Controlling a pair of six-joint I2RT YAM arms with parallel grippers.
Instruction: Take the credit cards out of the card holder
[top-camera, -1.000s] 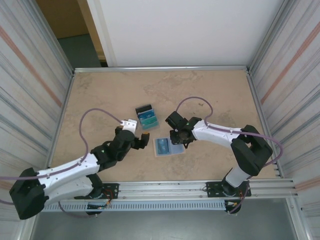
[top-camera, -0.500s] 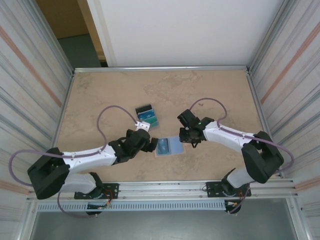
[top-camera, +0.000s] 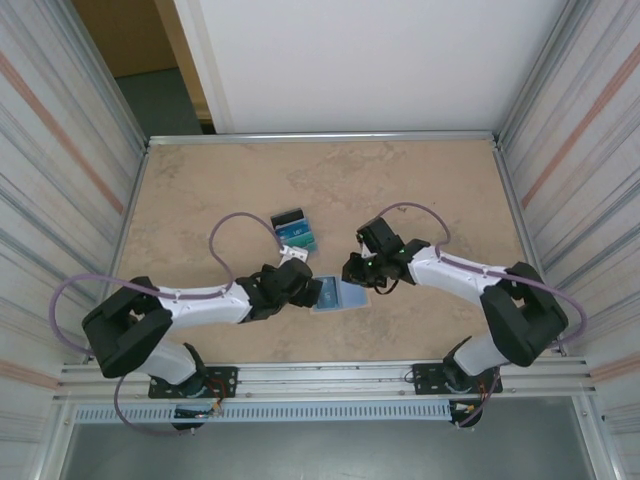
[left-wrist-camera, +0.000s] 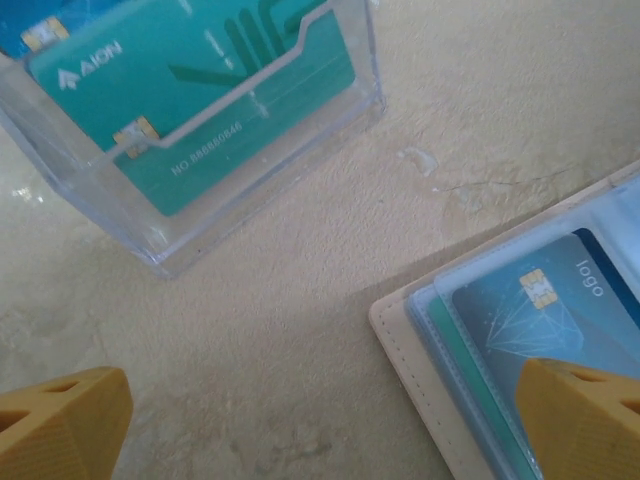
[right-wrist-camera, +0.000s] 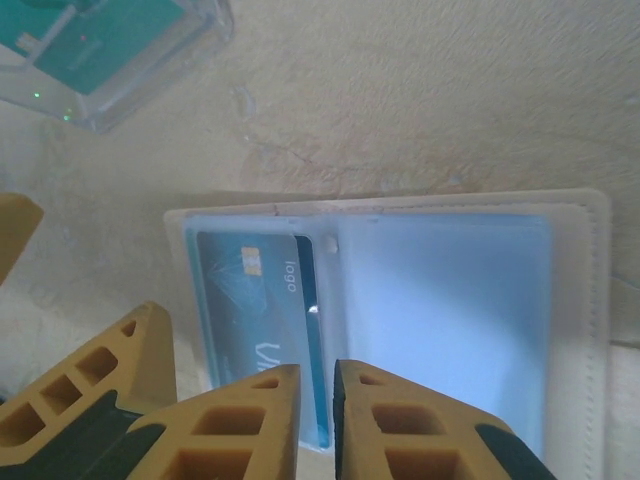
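1 card holder (right-wrist-camera: 450, 300) with 1 dark-blue chip card (right-wrist-camera: 255, 310) countable in its sleeves; a greenish edge under that card may be a second one, can't tell. 1 clear plastic card box (left-wrist-camera: 215, 235) holding 3 cards as seen from the top: black card (top-camera: 288, 215), blue card (top-camera: 293, 232), teal AION card (left-wrist-camera: 200, 90). 2 arms (top-camera: 200, 305), 2 grippers, namely left gripper (left-wrist-camera: 320, 430) and right gripper (right-wrist-camera: 318, 400), and 2 purple cables (top-camera: 400, 207).

The bench (top-camera: 200, 190) is a tan, marbled slab edged with metal rails. The card holder (top-camera: 338, 297) lies open on it near the front edge, light-blue inside facing up. Just behind it, not touching, stands a clear plastic box (top-camera: 293, 232) holding a teal card (left-wrist-camera: 200, 90).
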